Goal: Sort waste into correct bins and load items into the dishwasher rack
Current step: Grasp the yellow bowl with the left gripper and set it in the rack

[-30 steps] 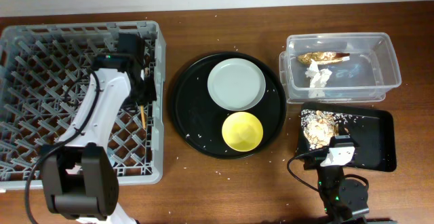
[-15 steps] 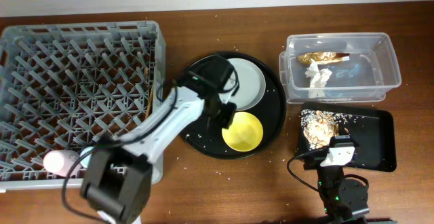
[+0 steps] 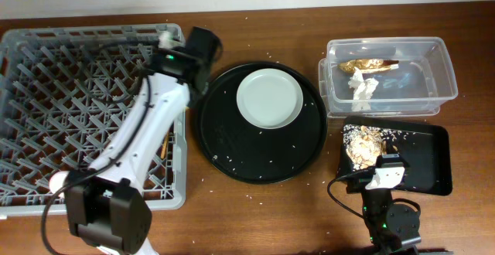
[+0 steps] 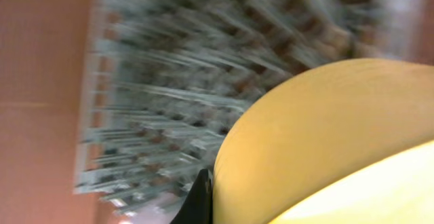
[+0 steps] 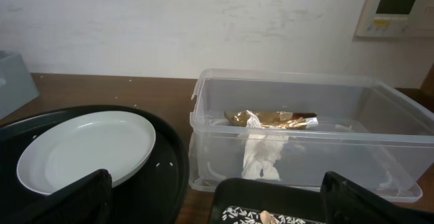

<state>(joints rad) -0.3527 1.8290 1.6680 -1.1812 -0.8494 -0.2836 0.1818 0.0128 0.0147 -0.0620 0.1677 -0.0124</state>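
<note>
My left gripper point(image 3: 199, 50) hovers over the far right corner of the grey dishwasher rack point(image 3: 46, 77). It is shut on the small yellow bowl point(image 4: 325, 136), which fills the blurred left wrist view beside one black finger point(image 4: 203, 198). The bowl is hidden under the gripper in the overhead view. The pale grey-green plate point(image 3: 269, 96) lies on the round black tray point(image 3: 232, 143) and also shows in the right wrist view point(image 5: 85, 153). My right gripper point(image 3: 384, 172) is open and empty over the near edge of the shallow black tray point(image 3: 421, 158). The chopsticks point(image 3: 165, 143) lie in the rack.
The clear tub point(image 3: 433, 62) holds the white napkin point(image 3: 362, 87) and gold wrapper point(image 3: 370, 64). Food scraps point(image 3: 363, 143) lie in the shallow black tray. A pink cup point(image 3: 56, 182) shows at the rack's near left. Crumbs dot the round tray and table.
My left gripper has lifted the yellow bowl off the round tray and swung up and left to the rack's far right corner. The right arm has not moved.
</note>
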